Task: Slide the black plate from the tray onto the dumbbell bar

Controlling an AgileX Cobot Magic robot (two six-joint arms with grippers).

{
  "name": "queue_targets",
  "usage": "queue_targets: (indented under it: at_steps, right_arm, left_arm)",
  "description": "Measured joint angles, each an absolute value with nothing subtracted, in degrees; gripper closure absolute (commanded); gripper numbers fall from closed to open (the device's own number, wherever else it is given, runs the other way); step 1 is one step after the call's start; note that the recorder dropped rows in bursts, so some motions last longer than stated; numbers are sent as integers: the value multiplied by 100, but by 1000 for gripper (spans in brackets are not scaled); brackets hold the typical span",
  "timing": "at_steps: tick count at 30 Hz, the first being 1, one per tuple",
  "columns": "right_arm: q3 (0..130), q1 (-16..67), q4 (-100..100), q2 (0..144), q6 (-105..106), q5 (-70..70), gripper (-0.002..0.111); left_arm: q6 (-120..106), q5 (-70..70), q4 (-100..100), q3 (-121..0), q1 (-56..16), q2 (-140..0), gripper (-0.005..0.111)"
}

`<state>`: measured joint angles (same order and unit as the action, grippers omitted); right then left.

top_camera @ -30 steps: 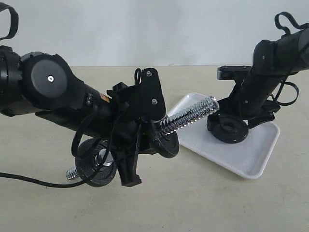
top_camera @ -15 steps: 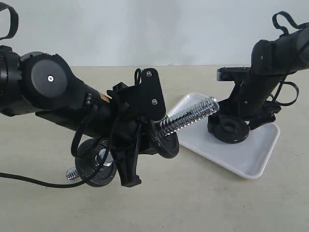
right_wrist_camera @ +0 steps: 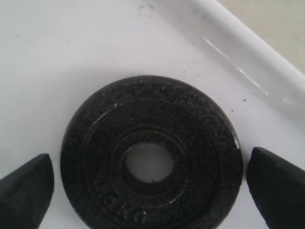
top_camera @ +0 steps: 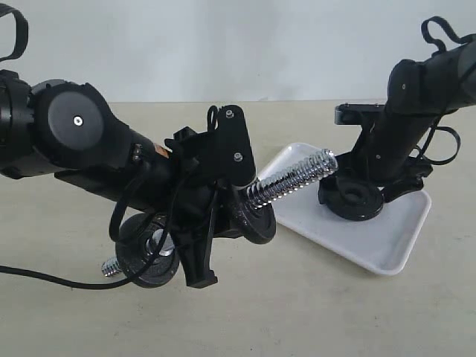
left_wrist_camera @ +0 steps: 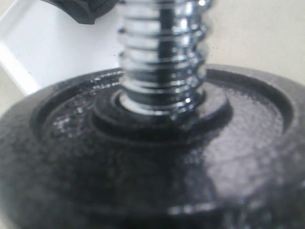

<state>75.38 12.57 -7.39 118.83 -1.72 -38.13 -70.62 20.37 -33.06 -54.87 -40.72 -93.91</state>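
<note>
My right claw (right_wrist_camera: 150, 190) is spread wide open over the black plate (right_wrist_camera: 190, 138), with one dark wedge-shaped fingertip (right_wrist_camera: 26, 188) on each side of it, close but not gripping. The plate lies flat in the tray (right_wrist_camera: 71, 43), near its raised rim. It's round, pebbly cast iron with a stepped face and a clean round hole showing white plastic through it. The tray is glossy and smooth, with rounded corners. My left claw (top_camera: 217, 217) is clamped on the dumbbell bar (top_camera: 290, 181), holding it tilted above the beige table (top_camera: 320, 312), shiny coarse-threaded chrome end pointing towards the tray. A bolted-on disc (left_wrist_camera: 143, 171) with the same grainy black finish sits at the base of the thread.
</note>
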Motion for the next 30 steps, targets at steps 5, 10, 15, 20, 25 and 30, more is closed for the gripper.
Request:
queue_targets:
  at_steps: [5,10,15,20,25,30]
  right_arm:
    - [7538,1257,-787,11883,-172,-3802,3]
    - [7538,1257,-813,11883,-172,-3779,3]
    - [7538,1257,-839,11883,-194,-3768,3]
    - [7538,1257,-874,11883,-194,-3719,3]
    - [7538,1257,-921,11883,-205,-3691,3]
    - [7538,1257,-931,11883,-216,-3703,3]
  left_arm:
    - [-7062,2037,-3306,-5487,-4072,-9391,102]
    - [-7062,2037,-3306,-5487,-4072,-9391,102]
    - [-7062,2037,-3306,-5487,-4072,-9391,102]
    - [-7062,2037,-3306,-5487,-4072,-9391,102]
    - [-7062,2037,-3306,-5487,-4072,-9391,102]
    - [-7062,2037,-3306,-5487,-4072,-9391,102]
